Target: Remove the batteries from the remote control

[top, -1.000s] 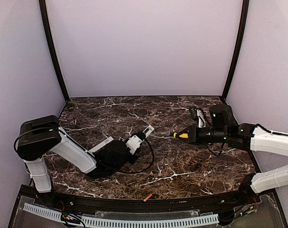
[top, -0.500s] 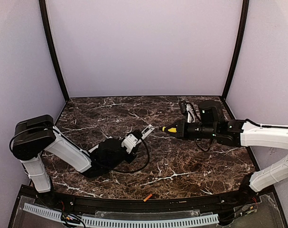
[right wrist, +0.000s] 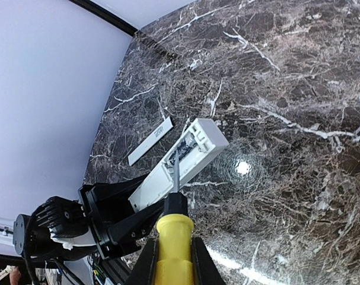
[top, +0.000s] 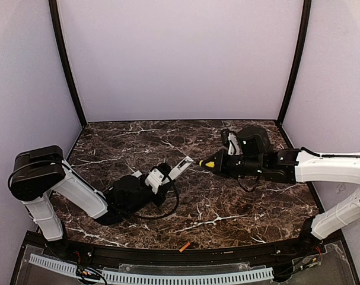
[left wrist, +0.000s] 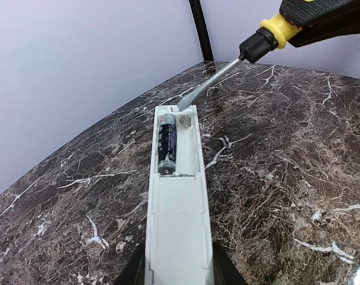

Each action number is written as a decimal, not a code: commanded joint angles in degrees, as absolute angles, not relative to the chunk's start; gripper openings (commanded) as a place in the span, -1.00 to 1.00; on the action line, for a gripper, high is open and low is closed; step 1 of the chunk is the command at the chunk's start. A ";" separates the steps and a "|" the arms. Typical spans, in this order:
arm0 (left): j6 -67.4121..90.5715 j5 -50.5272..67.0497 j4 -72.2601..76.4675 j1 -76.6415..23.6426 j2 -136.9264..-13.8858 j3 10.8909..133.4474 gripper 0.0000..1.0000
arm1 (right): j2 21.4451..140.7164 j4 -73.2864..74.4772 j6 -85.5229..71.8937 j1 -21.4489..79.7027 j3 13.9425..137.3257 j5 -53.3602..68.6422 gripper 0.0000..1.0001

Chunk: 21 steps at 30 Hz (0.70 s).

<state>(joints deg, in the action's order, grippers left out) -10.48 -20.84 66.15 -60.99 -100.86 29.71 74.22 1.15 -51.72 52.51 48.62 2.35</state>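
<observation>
Left wrist: remote control [left wrist: 177,208] in left pincer [left wrist: 178,270] (1 battery [left wrist: 166,144] inside)

Remote control [left wrist: 175,219] sat between left gripper's [left wrist: 177,273] jaws, battery [left wrist: 166,144] in its far end; screwdriver [right wrist: 174,228] ran forward from right gripper's [right wrist: 174,264] jaws, tip at that end.

One remote control [left wrist: 177,219], one screwdriver [left wrist: 271,34], one cover strip [right wrist: 150,141], one battery [left wrist: 166,142]

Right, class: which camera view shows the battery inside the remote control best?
The left wrist view: the battery lies plainly in the open compartment of the remote control, near the screwdriver tip. The right wrist view shows only a dark glimpse behind the screwdriver's shaft; the top external view is too small to show it.
</observation>
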 commanded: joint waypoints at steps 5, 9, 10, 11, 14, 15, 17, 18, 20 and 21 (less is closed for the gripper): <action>-6.72 -16.70 72.57 -60.89 -99.48 27.50 -0.99 | 76.01 1.14 -56.82 54.93 49.17 -2.36 -1.00; -6.67 -14.56 74.57 -60.82 -99.23 26.23 -0.99 | 76.28 0.47 -57.20 55.32 48.79 -2.52 -1.00; -6.61 -14.28 74.64 -60.82 -99.28 26.20 -0.99 | 76.33 0.30 -57.18 55.37 48.78 -2.51 -1.00; -6.60 -14.21 74.80 -60.82 -99.28 26.11 -0.99 | 76.37 0.27 -57.21 55.40 48.78 -2.63 -1.00; -6.51 -13.91 75.29 -60.86 -99.26 25.86 -0.99 | 76.46 0.24 -57.28 55.46 48.61 -2.79 -1.00; -6.51 -13.81 75.56 -60.84 -99.24 25.85 -0.99 | 76.55 0.23 -57.26 55.46 48.53 -2.80 -1.00; -6.59 -13.80 75.62 -60.87 -99.27 25.76 -0.99 | 76.76 -1.14 -57.14 55.45 48.36 -2.46 -1.00; -6.64 -13.76 75.53 -60.85 -99.28 25.69 -0.99 | 76.85 -1.56 -57.05 55.40 48.26 -2.34 -1.00; -6.88 -13.50 75.42 -60.87 -99.25 25.77 -0.99 | 77.11 -2.30 -56.98 55.39 48.04 -2.08 -1.00; -6.87 -13.17 75.42 -60.84 -99.28 25.69 -0.99 | 77.23 -2.70 -56.89 55.45 47.89 -1.92 -1.00</action>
<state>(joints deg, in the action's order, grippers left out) -6.98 -16.03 72.20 -60.82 -100.88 26.13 76.05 1.19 -56.69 55.11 48.49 -1.26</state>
